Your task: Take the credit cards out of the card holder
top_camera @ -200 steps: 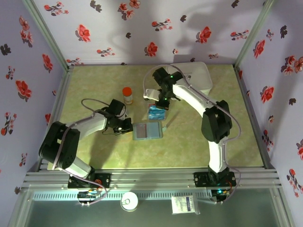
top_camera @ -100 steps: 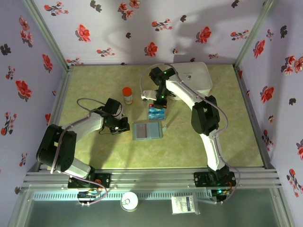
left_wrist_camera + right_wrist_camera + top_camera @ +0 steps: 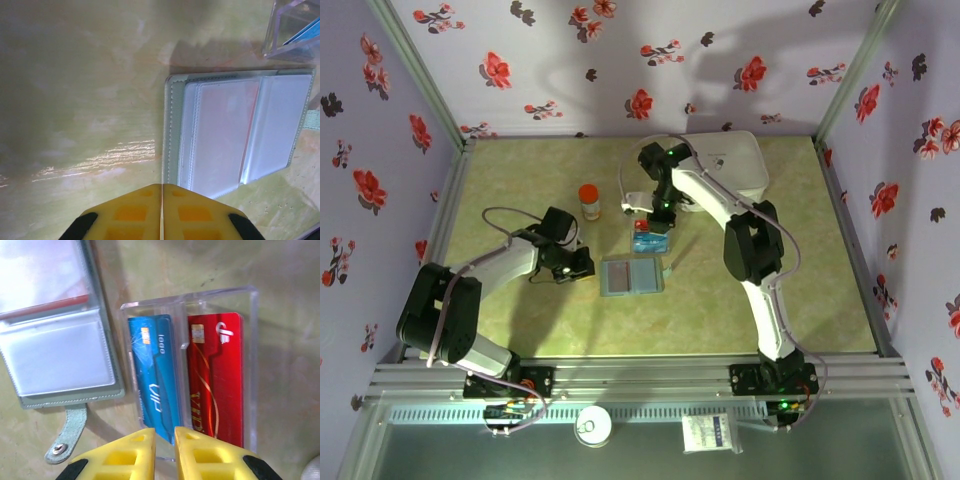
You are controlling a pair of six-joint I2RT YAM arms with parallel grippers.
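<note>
- Table [image 3: 520, 320]: pale green top that carries every item below.
- Card holder [image 3: 632, 275]: grey-green folding wallet lying open and flat near the middle of the table, slightly toward the near edge. Its clear plastic sleeves face up. In the right wrist view a thin reddish edge shows through one sleeve; what it belongs to cannot be told.
- Strap [image 3: 67, 437]: closing tab with a metal snap, sticking out from the middle of the card holder's right edge and lying flat on the table.
- Clear tray [image 3: 212, 302]: transparent two-slot tray just beside the card holder, on its far side.
- Blue credit card [image 3: 152, 375]: in the tray slot nearer the card holder. Whether more cards lie under it cannot be told.
- Red credit card [image 3: 215, 380]: in the tray slot farther from the card holder, side by side with the blue one.
- Left gripper [image 3: 162, 192]: yellow fingers pressed together with nothing between them, over bare table just off the left edge of the card holder.
- Right gripper [image 3: 165, 437]: yellow fingers a narrow gap apart with nothing clamped, above the right end of the clear tray, over the divider between the two cards.
- Bottle [image 3: 589, 201]: small, orange-capped, upright, left of the tray toward the far edge.
- White box [image 3: 730, 165]: large rounded box at the far edge, right of centre.
</note>
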